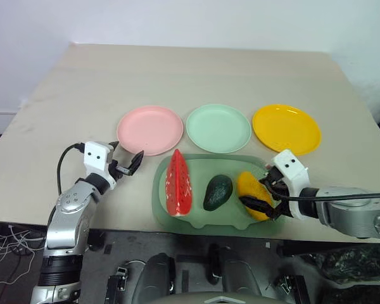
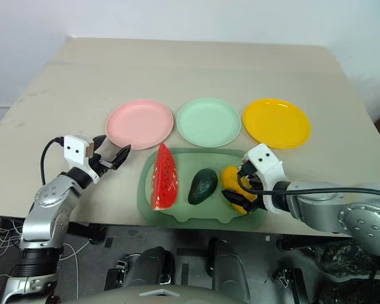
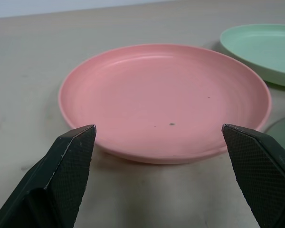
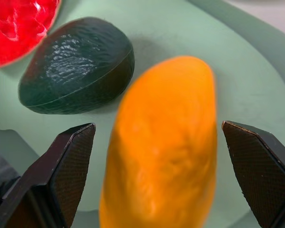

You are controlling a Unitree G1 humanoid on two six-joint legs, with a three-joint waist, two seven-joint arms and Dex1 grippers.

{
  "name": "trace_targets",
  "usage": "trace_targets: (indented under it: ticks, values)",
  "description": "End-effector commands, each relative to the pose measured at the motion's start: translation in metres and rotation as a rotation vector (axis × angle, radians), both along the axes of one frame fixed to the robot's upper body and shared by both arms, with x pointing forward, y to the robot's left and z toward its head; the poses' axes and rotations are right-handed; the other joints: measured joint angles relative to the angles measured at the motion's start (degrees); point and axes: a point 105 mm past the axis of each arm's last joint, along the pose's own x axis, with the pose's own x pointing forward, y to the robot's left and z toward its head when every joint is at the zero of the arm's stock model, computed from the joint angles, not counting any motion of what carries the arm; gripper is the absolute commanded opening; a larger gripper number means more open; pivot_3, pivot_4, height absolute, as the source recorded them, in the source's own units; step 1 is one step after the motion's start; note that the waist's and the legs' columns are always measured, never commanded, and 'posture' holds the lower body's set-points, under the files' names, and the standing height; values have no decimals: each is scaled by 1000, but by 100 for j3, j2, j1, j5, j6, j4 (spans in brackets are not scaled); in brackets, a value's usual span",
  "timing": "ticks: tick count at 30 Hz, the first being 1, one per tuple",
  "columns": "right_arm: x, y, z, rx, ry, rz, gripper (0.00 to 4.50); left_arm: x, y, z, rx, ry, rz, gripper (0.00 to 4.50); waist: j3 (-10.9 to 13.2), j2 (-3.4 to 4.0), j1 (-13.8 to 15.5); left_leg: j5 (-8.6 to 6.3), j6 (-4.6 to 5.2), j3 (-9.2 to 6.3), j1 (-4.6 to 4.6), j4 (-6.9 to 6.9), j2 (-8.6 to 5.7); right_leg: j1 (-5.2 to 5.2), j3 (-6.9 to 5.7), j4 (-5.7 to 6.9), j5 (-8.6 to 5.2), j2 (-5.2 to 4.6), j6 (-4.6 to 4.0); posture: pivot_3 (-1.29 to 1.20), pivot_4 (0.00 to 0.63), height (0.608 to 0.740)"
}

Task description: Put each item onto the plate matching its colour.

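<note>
Over the mat, your right gripper hangs wide apart, straddling the mango, whose long axis runs between the fingers; your left gripper, also spread, sits far off.

Right wrist view: your mango is blurred, its near end cut off; the watermelon wedge beyond it is cropped. Head view: the right end effector crosses the mango's middle.

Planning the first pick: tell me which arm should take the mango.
Right. The right gripper is open with its fingers on either side of the mango on the green mat. The left gripper is open beside the pink plate.
</note>
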Motion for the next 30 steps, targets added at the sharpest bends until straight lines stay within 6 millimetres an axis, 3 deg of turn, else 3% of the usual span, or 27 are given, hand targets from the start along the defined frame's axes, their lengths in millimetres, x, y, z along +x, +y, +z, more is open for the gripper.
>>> trace_targets:
  ticks: [1,3,7,11,13,16,18,21,26,29,30]
  values:
    - [4,-1,-4,-67,-22,2,4500,-1,-5,17,11,-65,-12,4455,0,0,3,0,0,0,-1,0,0,0,0,0,0,0,0,0,150,740]
    - [6,-1,-6,-73,-23,-5,4500,-1,-4,17,12,-67,-11,4455,0,0,-3,0,0,0,-1,0,0,-1,-1,0,0,-1,0,0,150,740]
    - [9,-7,-7,-114,-33,-12,3228,-1,-3,19,15,-70,-7,4500,0,0,-5,0,1,0,-1,0,0,-2,-1,0,0,0,0,0,150,740]
    - [14,-9,4,-107,-77,-1,3132,0,-1,21,20,-74,-5,4500,0,0,-2,0,1,0,-1,0,0,-1,-1,0,0,-1,0,0,150,740]
    - [25,-12,28,-39,-148,-3,3132,0,0,24,24,-81,-2,4500,0,1,-5,0,1,0,-1,0,0,-2,-1,0,0,-1,0,0,150,740]
    - [54,-37,59,-39,-259,-93,3132,0,3,29,27,-94,6,4500,0,1,-12,0,1,4,-2,0,0,-6,0,1,0,0,0,0,150,740]
    - [73,-57,67,-75,-296,-175,3132,0,4,32,22,-102,12,4500,0,1,-12,-1,1,5,-1,0,0,-5,0,1,0,2,0,0,150,740]
    - [106,-84,64,-189,-347,-278,3132,0,2,35,21,-111,11,4500,0,1,-9,0,1,5,-2,-2,-1,-7,0,0,0,2,0,0,150,740]
    - [156,-100,46,-296,-405,-322,3132,-1,-2,42,22,-130,7,4500,1,2,-45,0,1,12,-4,-2,-8,-10,2,2,1,3,0,0,150,740]
    - [174,-113,40,-342,-413,-349,3132,-3,-1,49,28,-141,6,4500,3,7,-44,0,1,18,-6,-2,-8,-14,4,4,2,4,0,0,150,740]
    - [177,-114,39,-338,-410,-344,3482,-4,-1,51,30,-144,7,4500,4,8,-30,0,1,19,-7,-3,-8,-17,3,4,2,4,0,0,150,740]
